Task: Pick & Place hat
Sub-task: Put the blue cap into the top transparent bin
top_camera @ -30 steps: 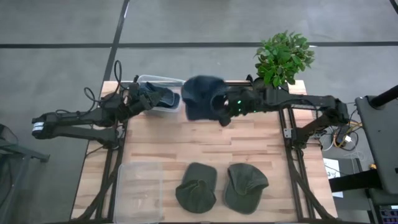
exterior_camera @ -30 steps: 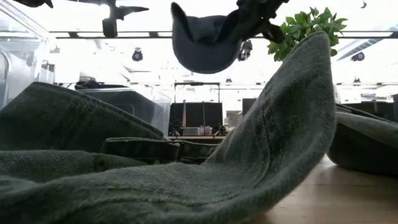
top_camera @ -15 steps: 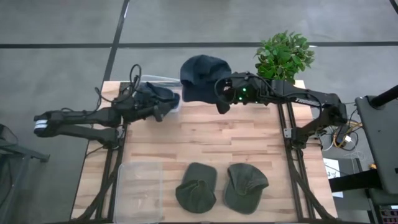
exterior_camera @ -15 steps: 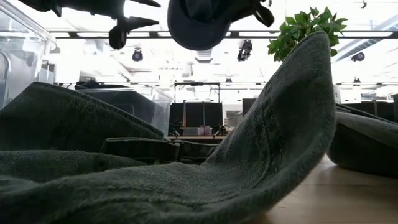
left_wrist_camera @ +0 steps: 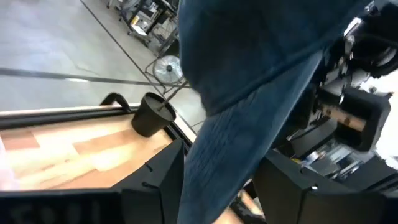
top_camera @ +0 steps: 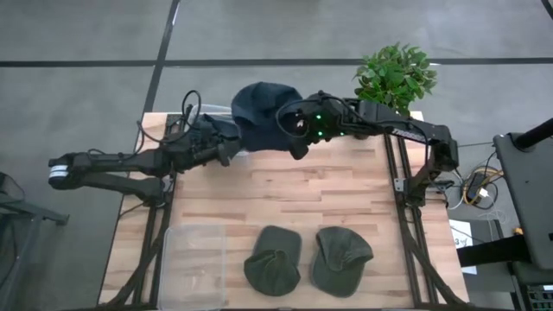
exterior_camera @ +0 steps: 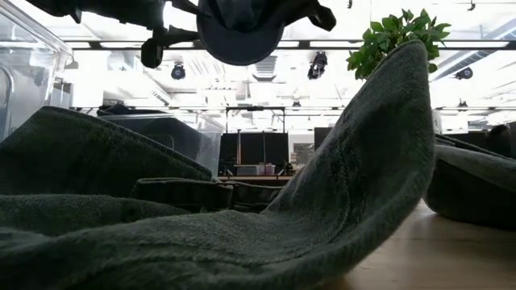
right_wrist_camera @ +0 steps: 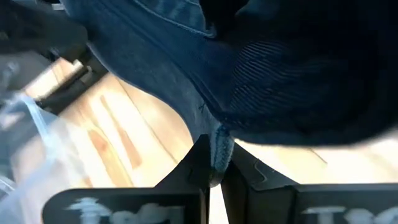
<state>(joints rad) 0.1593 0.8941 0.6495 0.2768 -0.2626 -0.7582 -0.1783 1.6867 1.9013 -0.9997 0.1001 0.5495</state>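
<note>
Wooden table (top_camera: 346,199): two green hats (top_camera: 272,259) (near edge), one blue hat (top_camera: 259,117) pinched in right gripper (top_camera: 298,142).

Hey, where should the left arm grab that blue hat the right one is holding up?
Probably the hanging brim edge of the blue hat, coming from above between the left gripper's open jaws. The right gripper pinches a seam, leaving this thin flap free, while the crown looks too bulky.

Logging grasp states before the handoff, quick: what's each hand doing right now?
Left hand: open, with the blue hat's brim hanging between its fingers.
Right hand: shut on the blue hat's edge, holding it above the table's far side.
</note>
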